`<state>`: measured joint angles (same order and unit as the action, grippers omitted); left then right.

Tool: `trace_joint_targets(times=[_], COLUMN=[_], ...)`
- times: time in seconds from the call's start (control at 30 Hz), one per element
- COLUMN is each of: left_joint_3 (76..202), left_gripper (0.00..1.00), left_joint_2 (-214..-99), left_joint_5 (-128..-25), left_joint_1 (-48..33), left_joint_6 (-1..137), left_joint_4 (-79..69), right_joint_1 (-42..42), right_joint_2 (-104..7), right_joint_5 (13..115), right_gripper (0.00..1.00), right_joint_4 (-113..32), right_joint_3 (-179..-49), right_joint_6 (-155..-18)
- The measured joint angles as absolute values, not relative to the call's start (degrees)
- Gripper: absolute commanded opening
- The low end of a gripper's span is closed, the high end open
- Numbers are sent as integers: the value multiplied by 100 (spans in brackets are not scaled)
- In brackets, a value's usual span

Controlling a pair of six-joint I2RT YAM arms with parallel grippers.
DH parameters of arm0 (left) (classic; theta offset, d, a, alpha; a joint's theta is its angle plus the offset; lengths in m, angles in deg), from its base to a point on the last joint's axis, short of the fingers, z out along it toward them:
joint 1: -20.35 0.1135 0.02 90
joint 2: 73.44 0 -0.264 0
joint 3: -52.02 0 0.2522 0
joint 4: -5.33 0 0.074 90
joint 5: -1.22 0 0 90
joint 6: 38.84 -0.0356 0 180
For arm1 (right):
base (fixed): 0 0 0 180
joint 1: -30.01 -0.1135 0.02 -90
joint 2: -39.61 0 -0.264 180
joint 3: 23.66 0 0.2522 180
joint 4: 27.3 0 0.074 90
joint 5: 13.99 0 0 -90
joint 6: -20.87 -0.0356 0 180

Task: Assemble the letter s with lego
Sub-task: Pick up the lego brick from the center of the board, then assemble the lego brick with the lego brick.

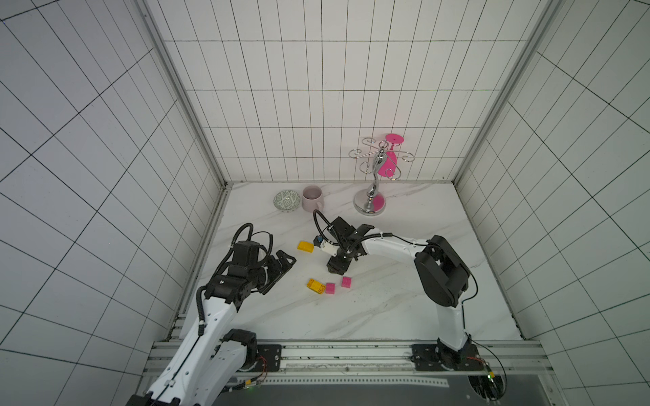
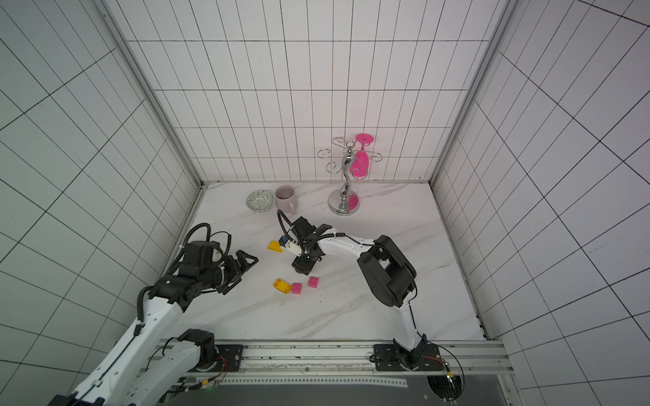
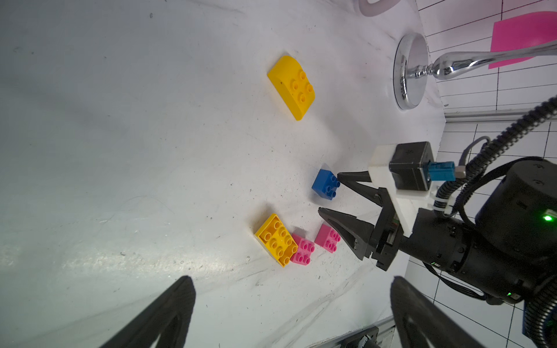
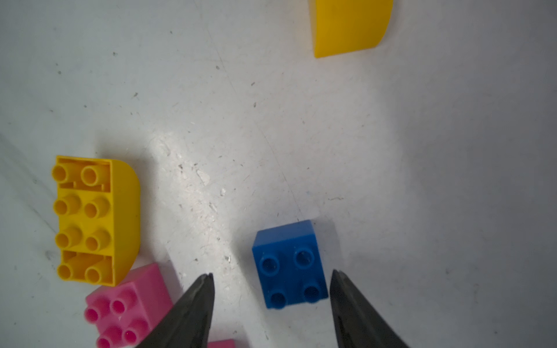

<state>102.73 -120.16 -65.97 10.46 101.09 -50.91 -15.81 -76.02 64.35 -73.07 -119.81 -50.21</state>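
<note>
**Top views.**
- Near yellow brick [image 1: 315, 285] [image 2: 282, 285]: the landmark, lying flat on the marble table [image 1: 404, 309].
- First pink brick [image 1: 330, 288]: just beside the landmark.
- Second pink brick [image 1: 346, 282]: a little past the first, apart from it.
- Far yellow brick [image 1: 305, 246]: well apart from the landmark, toward the back wall.
- The letter s: not built. The lego lies loose, probably so that each piece can be taken singly.
- Right gripper [image 1: 335, 270] [image 2: 301, 269]: points down near the landmark on its back-wall side, elbow bent. It hides the blue brick.
- Left gripper [image 1: 281, 270] [image 2: 241, 274]: hangs above the table, well apart from the landmark and clear of the work.

**Left wrist view.**
- Blue brick [image 3: 326, 188]: studs up, between the landmark [image 3: 275, 239] and the far yellow brick [image 3: 291, 87].
- Right gripper [image 3: 329, 192]: jaws partly spread astride the blue brick, gripping nothing.
- Left gripper [image 3: 292, 296]: spread wide and empty.

**Right wrist view.**
- Blue brick [image 4: 289, 265]: sits between the fingertips [image 4: 205, 289]. One tip is just beside a flat side; the other stands off with a gap.
- This straddle suits a pinch across opposite faces, so picking up the blue brick is judged the step in hand.
- The landmark [image 4: 96, 220] and a pink brick [image 4: 129, 304] lie outside the jaws.
</note>
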Motion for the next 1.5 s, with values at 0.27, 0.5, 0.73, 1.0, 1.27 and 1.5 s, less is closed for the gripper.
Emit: trace_joint_targets(times=[0.27, 0.5, 0.73, 1.0, 1.27, 1.5], left_joint_3=[10223, 10155, 10135, 10116, 10267, 10911], left_gripper=[98, 98, 98, 98, 98, 98], left_joint_2=[-11970, -11970, -11974, -11976, -12031, -12005], left_joint_5=[-6584, -6551, -6518, -6516, -6621, -6800], left_joint_1=[1046, 1046, 1046, 1046, 1079, 1083], left_joint_6=[10109, 10109, 10109, 10116, 10054, 9751], left_joint_4=[-5109, -5107, -5085, -5067, -5063, -5028], right_joint_1=[-1583, -1583, -1583, -1583, -1655, -2173], right_joint_2=[-7703, -7790, -7956, -7930, -7163, -6857], right_joint_5=[6566, 6623, 6636, 6745, 6566, 6369], right_gripper=[57, 57, 39, 27, 23, 22], right_joint_4=[-7314, -7305, -7309, -7338, -7849, -8015], right_joint_3=[-12044, -12180, -12267, -12300, -12624, -12619], right_joint_6=[-4958, -4953, -4936, -5017, -6092, -6634])
